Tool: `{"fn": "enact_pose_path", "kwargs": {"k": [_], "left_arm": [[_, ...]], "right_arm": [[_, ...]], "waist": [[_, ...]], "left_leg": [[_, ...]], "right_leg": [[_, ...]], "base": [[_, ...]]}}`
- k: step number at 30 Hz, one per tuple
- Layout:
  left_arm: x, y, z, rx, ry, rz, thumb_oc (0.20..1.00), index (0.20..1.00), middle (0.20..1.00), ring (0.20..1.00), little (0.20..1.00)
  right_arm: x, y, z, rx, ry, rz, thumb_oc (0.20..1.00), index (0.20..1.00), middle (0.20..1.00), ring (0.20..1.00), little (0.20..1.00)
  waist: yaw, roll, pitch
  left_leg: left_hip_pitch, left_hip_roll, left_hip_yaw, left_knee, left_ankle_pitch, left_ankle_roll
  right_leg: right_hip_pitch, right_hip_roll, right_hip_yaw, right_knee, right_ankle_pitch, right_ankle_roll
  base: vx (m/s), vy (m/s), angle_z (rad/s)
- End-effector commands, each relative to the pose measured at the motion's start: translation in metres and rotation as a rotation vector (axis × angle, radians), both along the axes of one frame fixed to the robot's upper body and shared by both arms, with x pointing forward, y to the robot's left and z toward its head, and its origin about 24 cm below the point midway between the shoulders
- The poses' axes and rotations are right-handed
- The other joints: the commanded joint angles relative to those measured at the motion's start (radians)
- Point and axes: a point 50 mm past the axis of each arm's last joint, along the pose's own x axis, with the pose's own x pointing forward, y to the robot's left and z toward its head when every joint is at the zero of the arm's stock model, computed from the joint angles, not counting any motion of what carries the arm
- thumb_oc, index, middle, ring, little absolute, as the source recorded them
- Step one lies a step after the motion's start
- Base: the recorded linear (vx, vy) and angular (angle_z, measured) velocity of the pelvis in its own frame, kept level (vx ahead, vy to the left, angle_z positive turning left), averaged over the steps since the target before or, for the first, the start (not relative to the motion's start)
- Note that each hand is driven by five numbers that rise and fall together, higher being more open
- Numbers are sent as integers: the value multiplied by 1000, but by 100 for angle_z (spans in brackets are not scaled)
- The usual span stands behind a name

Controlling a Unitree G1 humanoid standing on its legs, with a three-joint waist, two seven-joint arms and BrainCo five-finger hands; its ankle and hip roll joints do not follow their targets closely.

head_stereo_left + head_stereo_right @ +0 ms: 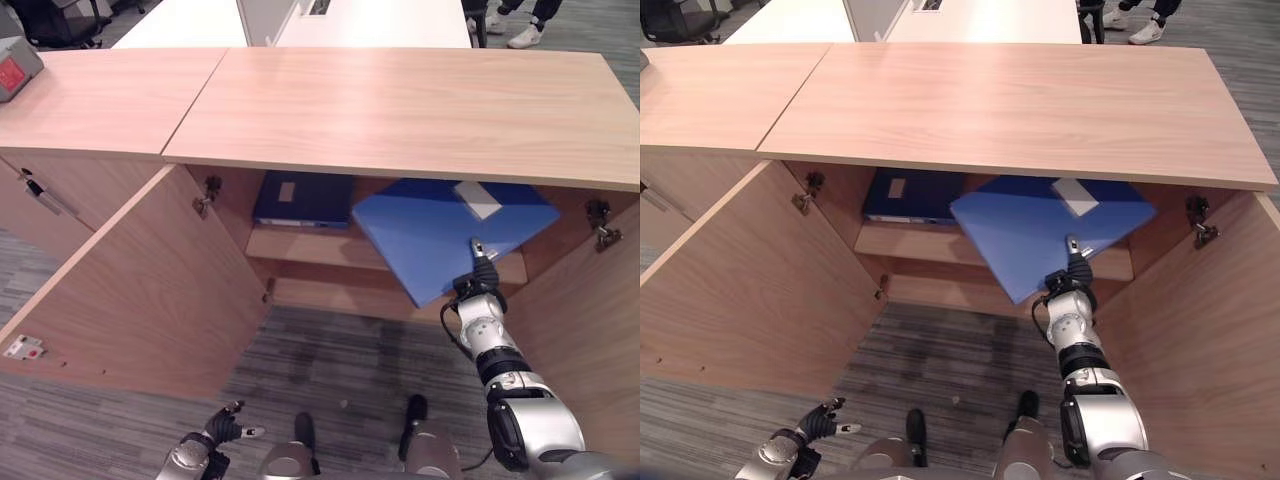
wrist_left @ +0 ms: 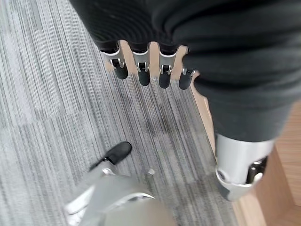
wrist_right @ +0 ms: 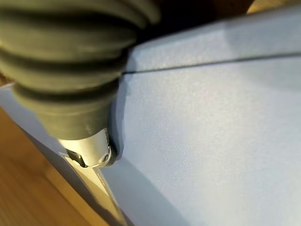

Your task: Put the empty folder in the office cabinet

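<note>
Pinching the blue folder (image 1: pixel 445 232) at its near corner, the right hand (image 1: pixel 480 272) holds just that one folder; tilted, half-shelved, it could be dropped. Left hand (image 2: pixel 150 70) relaxed.

Right arm: stretched forward and up from the lower right, forearm nearly straight.
Right hand (image 1: pixel 480 272): thumb lies on top of the blue folder (image 1: pixel 440 235), pinching its near edge; other fingers hidden beneath.
Left hand (image 1: pixel 222 427): low at lower left, fingers (image 2: pixel 143 75) relaxed, holding nothing.

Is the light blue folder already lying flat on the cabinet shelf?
No: the light blue folder sticks out tilted from the cabinet, gripped at its near edge by the right hand.
</note>
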Motion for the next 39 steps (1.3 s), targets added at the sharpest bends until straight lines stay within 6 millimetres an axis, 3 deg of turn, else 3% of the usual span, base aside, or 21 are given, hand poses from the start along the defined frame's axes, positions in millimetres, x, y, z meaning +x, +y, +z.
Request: {"fn": "enact_pose_path", "kwargs": {"k": [1, 2, 4, 6, 10, 12, 13, 16, 17, 20, 22, 24, 25, 26, 27, 34, 37, 38, 39], "left_arm": [[9, 9, 7, 8, -45, 12, 1000, 1000, 1000, 1000, 1000], [10, 9, 6, 10, -40, 9, 1000, 1000, 1000, 1000, 1000], [9, 5, 5, 6, -39, -6, 1000, 1000, 1000, 1000, 1000], [8, 2, 3, -1, -36, -6, 1000, 1000, 1000, 1000, 1000], [2, 3, 1, -5, -18, 13, 1000, 1000, 1000, 1000, 1000], [1, 3, 1, -16, -12, 11, 1000, 1000, 1000, 1000, 1000], [1, 3, 1, -17, -13, 11, 1000, 1000, 1000, 1000, 1000], [6, 2, 3, -21, -29, 13, 1000, 1000, 1000, 1000, 1000], [8, 0, 3, -20, -38, 15, 1000, 1000, 1000, 1000, 1000], [12, -3, 4, -28, -51, 12, 1000, 1000, 1000, 1000, 1000], [11, -7, 2, -34, -42, -3, 1000, 1000, 1000, 1000, 1000], [7, -7, 0, -18, -22, -19, 1000, 1000, 1000, 1000, 1000], [0, -12, -4, -17, 2, -58, 1000, 1000, 1000, 1000, 1000], [0, -13, -4, -18, 1, -58, 1000, 1000, 1000, 1000, 1000], [0, -11, -4, 1, 12, -83, 1000, 1000, 1000, 1000, 1000], [8, -11, 0, 22, -13, -152, 1000, 1000, 1000, 1000, 1000], [13, -12, 4, 15, -35, -181, 1000, 1000, 1000, 1000, 1000], [14, -13, 4, 14, -38, -182, 1000, 1000, 1000, 1000, 1000], [18, -16, 7, 2, -54, -212, 1000, 1000, 1000, 1000, 1000]], "right_arm": [[21, -35, 72, -21, -252, -139, 200, 200, 200, 200, 200], [20, -41, 72, 4, -255, -169, 200, 200, 200, 200, 200], [15, -53, 68, 17, -227, -213, 200, 200, 200, 200, 200], [8, -69, 68, 33, -228, -278, 200, 200, 200, 200, 200], [4, -81, 70, 26, -223, -314, 200, 200, 200, 200, 200], [1, -86, 69, 20, -216, -332, 200, 200, 200, 200, 200], [1, -86, 69, 19, -218, -332, 200, 200, 200, 200, 200], [-1, -97, 81, 9, -254, -360, 200, 200, 200, 200, 200], [2, -96, 87, -2, -258, -355, 200, 200, 200, 200, 200], [3, -104, 101, -16, -272, -370, 200, 200, 200, 200, 200], [4, -109, 110, -35, -280, -373, 200, 200, 200, 200, 200], [3, -116, 119, -73, -268, -380, 200, 200, 200, 200, 200], [11, -104, 115, -58, -261, -341, 200, 200, 200, 200, 200], [11, -104, 116, -59, -263, -341, 200, 200, 200, 200, 200], [13, -108, 132, -52, -295, -360, 200, 200, 200, 200, 200], [15, -118, 169, -51, -364, -401, 200, 200, 200, 200, 200], [10, -130, 201, -41, -440, -454, 200, 200, 200, 200, 200], [9, -130, 203, -41, -443, -456, 200, 200, 200, 200, 200], [5, -136, 223, -52, -496, -475, 200, 200, 200, 200, 200]], "waist": [[22, -20, 41], [17, -22, 38], [16, -31, 19], [6, -4, -6], [-1, 18, -20], [-2, 40, -12], [-6, 40, -11], [16, 51, 35], [21, 54, 47], [21, 63, 53], [34, 75, 47], [56, 94, 42], [65, 106, 29], [65, 107, 29], [57, 128, 34], [67, 152, 25], [73, 165, 29], [74, 167, 32], [77, 177, 40]], "left_leg": [[93, -26, -82, -19, -127, -49], [105, -26, -87, -19, -138, -63], [106, -44, -99, -19, -155, -65], [118, -39, -131, -19, -160, -75], [121, -7, -146, -2, -150, -90], [65, 45, -139, 152, -160, -132], [53, 45, -144, 163, -158, -134], [-87, 58, -198, 432, -43, -178], [-139, 61, -222, 500, -28, -183], [-183, 85, -208, 445, -22, -182], [-203, 90, -199, 292, -35, -168], [-216, 78, -204, 120, 21, -159], [-169, 76, -211, 2, 34, -158], [-171, 76, -211, -3, 44, -157], [-169, 65, -190, -12, 58, -157], [-192, 24, -168, -19, 47, -148], [-207, 5, -167, -19, 34, -145], [-211, 4, -167, -19, 42, -143], [-223, -8, -170, -19, 44, -139]], "right_leg": [[61, -16, -23, -152, -19, 8], [48, -30, -53, -236, 33, 8], [77, -38, -60, -291, 35, 8], [104, -25, -26, -320, 33, 8], [117, -7, -13, -312, 0, 4], [158, 34, -8, -317, -77, -34], [155, 33, -12, -317, -72, -39], [213, 60, -25, -349, -111, -91], [239, 73, -30, -370, -136, -99], [243, 76, -34, -377, -155, -88], [242, 80, -25, -383, -166, -72], [237, 88, -13, -388, -161, -63], [221, 97, 11, -384, -172, -51], [217, 98, 11, -386, -164, -52], [186, 96, 25, -386, -149, -49], [115, 59, 60, -380, -110, -36], [92, 30, 67, -369, -109, -26], [86, 28, 67, -366, -103, -26], [61, 11, 75, -340, -103, -23]], "base": [[208, -145, -6], [178, -131, 5], [205, -107, 35], [217, -117, 52], [152, -169, 26], [97, -243, 4], [-9, -196, 18], [-4, -224, 21], [0, -185, 35], [77, -37, 0], [189, 119, -2], [190, 151, 24], [104, 72, 13], [34, 83, -56], [-61, 79, -84], [38, 87, -13], [39, 50, 4], [21, 80, 3], [-13, 86, 1]]}}
